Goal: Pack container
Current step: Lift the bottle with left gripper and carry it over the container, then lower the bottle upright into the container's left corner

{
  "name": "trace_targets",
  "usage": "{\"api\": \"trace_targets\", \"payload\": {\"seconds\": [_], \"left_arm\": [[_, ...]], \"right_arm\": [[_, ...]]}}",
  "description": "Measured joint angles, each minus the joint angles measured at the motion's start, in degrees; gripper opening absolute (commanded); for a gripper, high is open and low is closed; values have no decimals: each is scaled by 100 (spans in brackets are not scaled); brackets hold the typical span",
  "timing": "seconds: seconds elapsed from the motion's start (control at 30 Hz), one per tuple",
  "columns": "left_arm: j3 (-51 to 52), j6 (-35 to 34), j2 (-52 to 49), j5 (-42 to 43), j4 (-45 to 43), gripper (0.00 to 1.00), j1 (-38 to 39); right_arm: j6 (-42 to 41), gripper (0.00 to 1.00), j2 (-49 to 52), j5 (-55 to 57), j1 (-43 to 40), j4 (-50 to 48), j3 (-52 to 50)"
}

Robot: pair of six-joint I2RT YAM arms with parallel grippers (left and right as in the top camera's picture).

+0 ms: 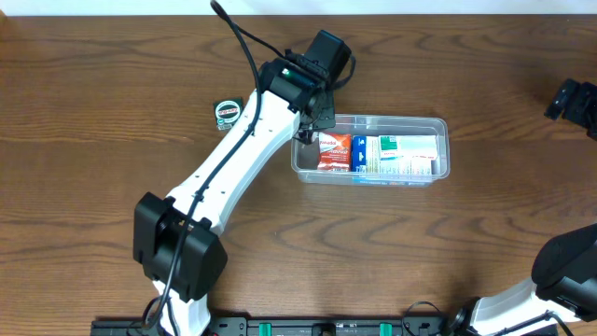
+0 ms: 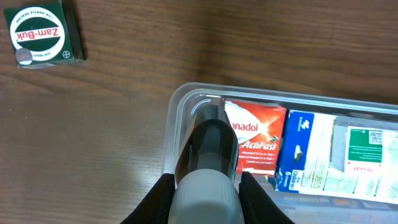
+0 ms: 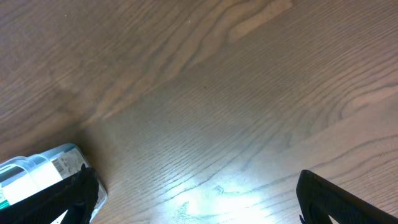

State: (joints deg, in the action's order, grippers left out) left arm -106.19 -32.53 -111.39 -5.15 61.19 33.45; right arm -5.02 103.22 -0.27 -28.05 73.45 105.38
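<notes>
The clear container [image 1: 443,149] lies at the table's middle, with a red Panadol box [image 1: 333,151], a blue-and-white box [image 1: 359,155] and a green-and-white box [image 1: 403,154] lying flat inside. My left gripper [image 1: 312,119] hovers over the container's left end, shut on a dark bottle with a white cap [image 2: 208,155]. In the left wrist view the bottle points down into the gap between the container's left wall [image 2: 177,124] and the Panadol box [image 2: 255,134]. My right gripper [image 1: 571,98] is far off at the right edge, open over bare wood [image 3: 199,199], holding nothing.
A small green Zam-Buk box [image 1: 227,111] sits on the table left of the container, also at the top left of the left wrist view [image 2: 42,34]. One corner of the container [image 3: 37,171] shows beside my right gripper's left finger.
</notes>
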Motion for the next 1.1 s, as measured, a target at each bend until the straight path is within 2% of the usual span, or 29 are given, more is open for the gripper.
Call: {"api": "trace_targets", "payload": {"seconds": [0.5,1.1], "left_arm": [[4,-802,-494,-44,-24,13,4],[273,-1080,-636,-48,-212,12,4]], "right_arm": [[0,99,0,0,0,2,0],[-2,99,0,0,0,0,0]]}}
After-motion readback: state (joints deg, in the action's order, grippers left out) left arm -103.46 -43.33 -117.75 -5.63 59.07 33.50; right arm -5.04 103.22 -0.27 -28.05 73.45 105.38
